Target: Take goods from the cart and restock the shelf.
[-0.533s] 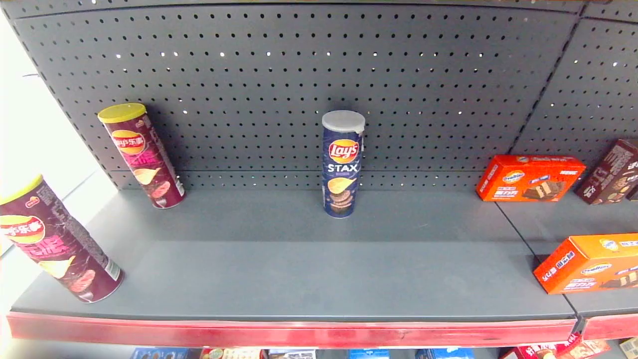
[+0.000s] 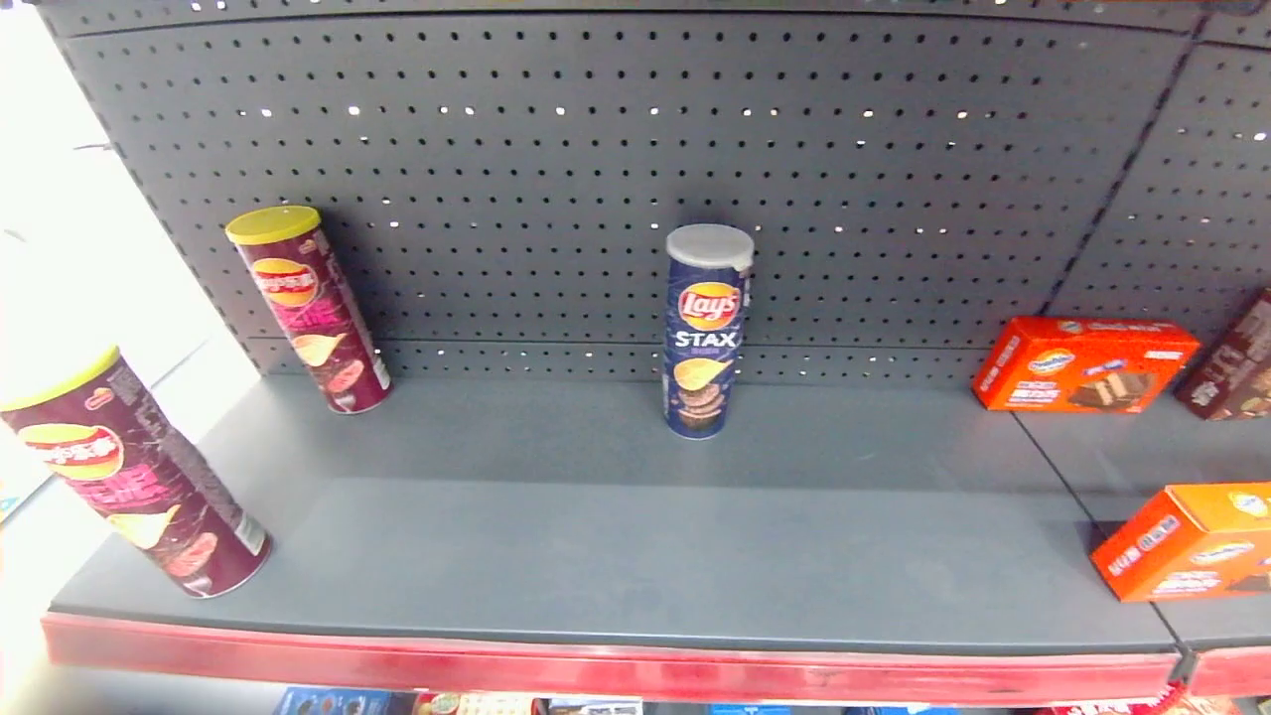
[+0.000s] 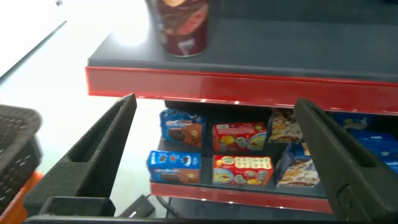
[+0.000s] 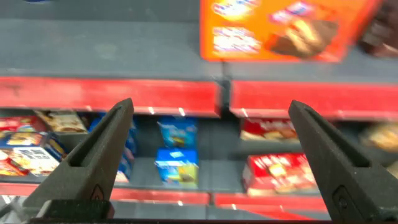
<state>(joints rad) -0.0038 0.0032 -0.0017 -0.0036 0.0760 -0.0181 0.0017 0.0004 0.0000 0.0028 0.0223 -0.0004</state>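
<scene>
Grey shelf (image 2: 596,536) has the blue can (image 2: 707,333) upright by the back panel, rear maroon can (image 2: 310,313) off to its left, front maroon can (image 2: 139,477) at the left front corner; left gripper (image 3: 214,104) and right gripper (image 4: 211,104) both wide open, empty

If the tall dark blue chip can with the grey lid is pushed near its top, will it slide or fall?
The tall dark blue chip can stands upright on a narrow base, so a high push would probably tip it. Being round, it would likely roll on the smooth grey shelf once down. It looks rigid and probably light for its size.
</scene>
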